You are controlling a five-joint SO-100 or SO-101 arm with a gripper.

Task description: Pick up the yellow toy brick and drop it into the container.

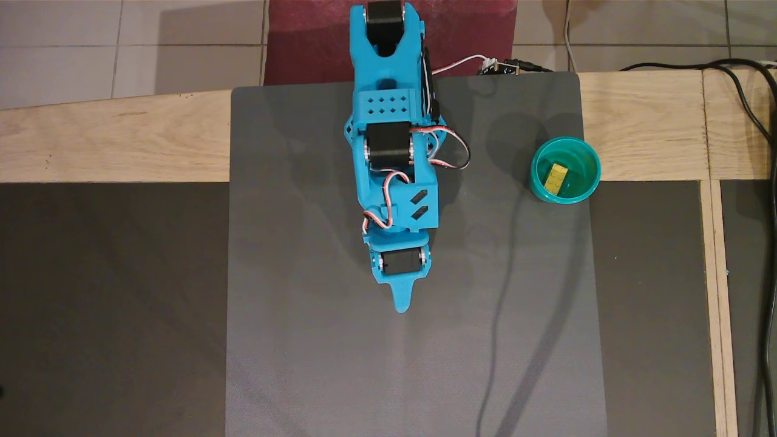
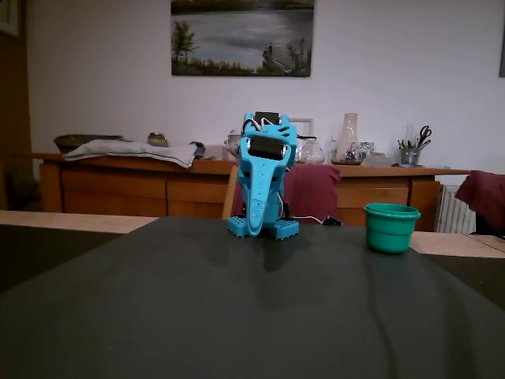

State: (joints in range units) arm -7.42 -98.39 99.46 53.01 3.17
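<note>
The yellow toy brick [image 1: 556, 178] lies inside the teal-green cup [image 1: 584, 189], seen from above in the overhead view. The cup [image 2: 390, 229] stands at the right edge of the grey mat; in the fixed view the brick is hidden by the cup's wall. My blue arm is folded back over the mat's middle, well left of the cup. My gripper [image 1: 401, 305] points toward the mat's near side with its fingers together and nothing in it. In the fixed view the gripper [image 2: 254, 229] hangs down, shut, above the mat.
The grey mat [image 1: 340, 340] lies on a wooden table with darker panels on both sides. A thin shadow runs across the mat from the near edge toward the cup. Black cables [image 1: 753, 109] hang at the far right. A red chair back [image 2: 312, 189] stands behind the arm.
</note>
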